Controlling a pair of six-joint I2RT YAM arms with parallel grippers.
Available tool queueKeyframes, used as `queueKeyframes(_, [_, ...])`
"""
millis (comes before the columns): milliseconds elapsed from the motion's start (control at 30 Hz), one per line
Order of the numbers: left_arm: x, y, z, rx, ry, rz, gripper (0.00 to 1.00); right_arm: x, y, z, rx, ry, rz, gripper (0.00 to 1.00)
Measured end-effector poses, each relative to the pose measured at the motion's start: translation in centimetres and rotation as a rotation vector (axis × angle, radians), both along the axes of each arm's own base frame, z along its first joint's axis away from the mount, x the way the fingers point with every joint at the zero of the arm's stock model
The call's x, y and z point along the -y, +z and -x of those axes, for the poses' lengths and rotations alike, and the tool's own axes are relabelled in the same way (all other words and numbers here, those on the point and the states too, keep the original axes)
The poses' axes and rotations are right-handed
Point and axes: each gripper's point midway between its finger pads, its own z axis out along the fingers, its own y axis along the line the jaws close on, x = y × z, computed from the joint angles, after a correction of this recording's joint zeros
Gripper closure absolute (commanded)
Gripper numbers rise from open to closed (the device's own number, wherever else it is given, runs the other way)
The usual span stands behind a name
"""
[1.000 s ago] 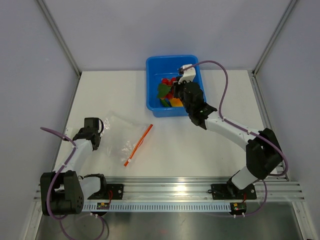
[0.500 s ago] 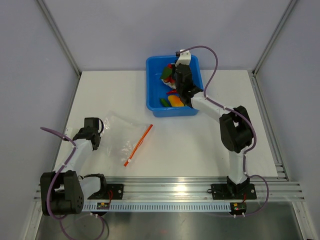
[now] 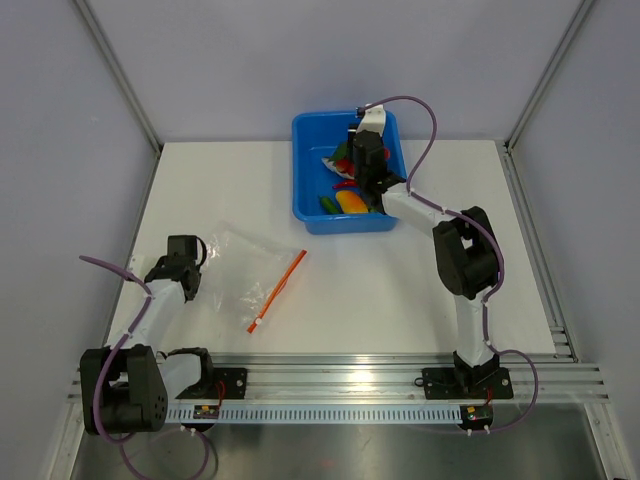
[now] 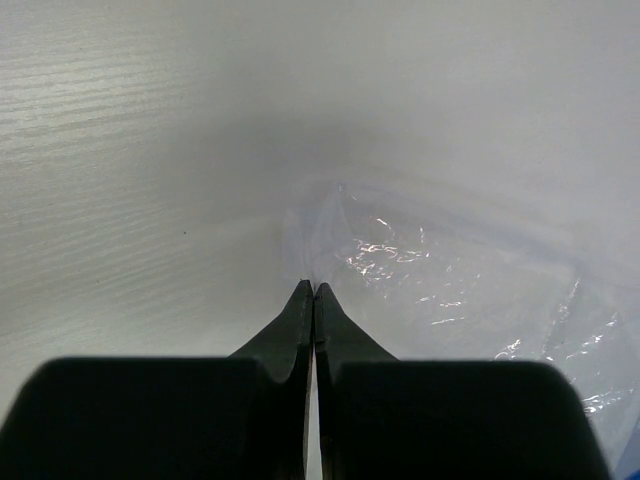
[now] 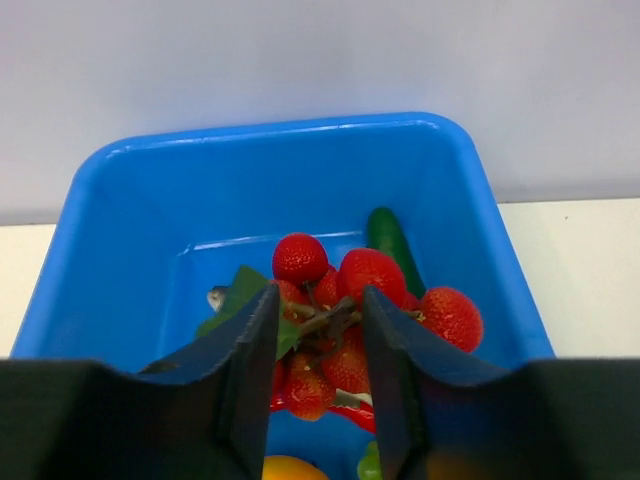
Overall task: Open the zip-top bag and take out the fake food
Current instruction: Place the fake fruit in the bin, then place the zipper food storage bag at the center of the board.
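Note:
The zip-top bag (image 3: 245, 265) lies flat and crinkled on the table, its orange-red zip strip (image 3: 277, 290) at the right end. My left gripper (image 3: 190, 250) is shut at the bag's left corner, where its tips (image 4: 313, 288) meet the clear plastic (image 4: 450, 280). My right gripper (image 3: 350, 160) hangs over the blue tub (image 3: 310, 215) with its jaws apart. A cluster of red strawberries (image 5: 370, 270) sits in the gap between its fingers (image 5: 318, 295). More fake food lies in the tub: a green cucumber (image 5: 385, 235), an orange-yellow pepper (image 3: 350, 200) and a red chili (image 3: 343, 185).
The blue tub's rim (image 5: 300, 130) stands at the table's far edge, close to the back wall. A green leaf (image 5: 235, 295) and a small silvery fish (image 5: 217, 297) show beside my right fingers. The right arm folds back along the tub's right side.
My right arm has swung in and reached further back over the tub with the strawberries. Its jaws have parted. The left arm and the bag have not moved.

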Motion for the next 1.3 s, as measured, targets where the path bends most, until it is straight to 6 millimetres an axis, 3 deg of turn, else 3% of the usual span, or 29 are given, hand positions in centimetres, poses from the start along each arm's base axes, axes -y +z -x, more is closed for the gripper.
queueKeyframes(133, [0.0,0.0,0.0,0.001,0.0,0.0,1.0,-0.1,-0.1,0.0,0.0,0.005,-0.004,0.36])
queueKeyframes(433, [0.0,0.0,0.0,0.002,0.001,0.0,1.0,0.0,-0.1,1.3,-0.034,0.04,0.003,0.24])
queueKeyframes(533, [0.0,0.0,0.0,0.002,0.001,0.0,1.0,0.5,1.0,3.3,-0.077,0.062,-0.014,0.16])
queueKeyframes(600, [0.0,0.0,0.0,0.002,0.002,0.0,1.0,1.0,3.4,4.9,-0.07,0.072,-0.055,0.16])
queueKeyframes(733, [-0.1,0.4,0.1,0.02,0.023,0.008,1.0,2.2,7.5,9.4,-0.055,0.109,-0.179,0.15])
queueKeyframes(833, [0.0,1.0,-0.3,0.072,0.054,0.029,1.0,3.0,9.0,12.9,-0.045,0.156,-0.247,0.15])
queueKeyframes(933, [0.3,1.4,-1.1,0.125,0.082,0.066,1.0,3.2,8.8,15.2,-0.077,0.187,-0.288,0.13])
queueKeyframes(1167, [0.2,1.1,-2.8,0.165,0.182,0.116,1.0,2.8,5.0,20.4,-0.211,0.289,-0.373,0.13])
queueKeyframes(1300, [-1.0,2.9,-5.9,0.192,0.233,0.087,1.0,2.3,4.5,21.6,-0.238,0.332,-0.397,0.12])
